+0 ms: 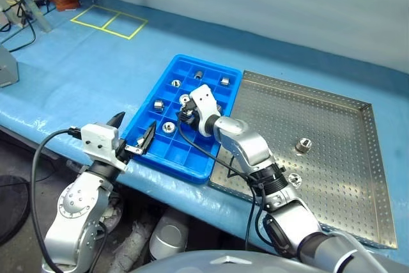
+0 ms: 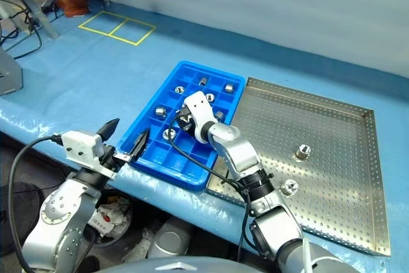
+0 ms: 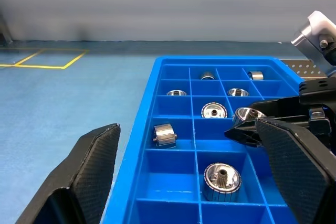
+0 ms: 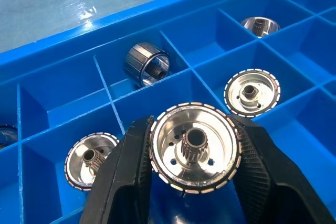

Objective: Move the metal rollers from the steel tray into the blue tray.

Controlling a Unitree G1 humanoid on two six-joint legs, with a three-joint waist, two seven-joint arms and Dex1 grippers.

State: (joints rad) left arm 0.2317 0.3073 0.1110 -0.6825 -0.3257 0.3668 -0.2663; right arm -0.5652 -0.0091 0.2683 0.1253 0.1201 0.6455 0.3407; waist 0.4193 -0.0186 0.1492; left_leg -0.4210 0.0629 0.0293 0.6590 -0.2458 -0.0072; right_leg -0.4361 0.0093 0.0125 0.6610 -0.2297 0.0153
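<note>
One shiny toothed-hub roller (image 4: 194,154) pinched in right tool (image 4: 195,182); left tool (image 1: 133,135) spread.

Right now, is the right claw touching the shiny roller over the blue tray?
Touching. The right wrist view shows the right claw with both black fingers pressed against the rim of the roller, above the blue tray.
</note>
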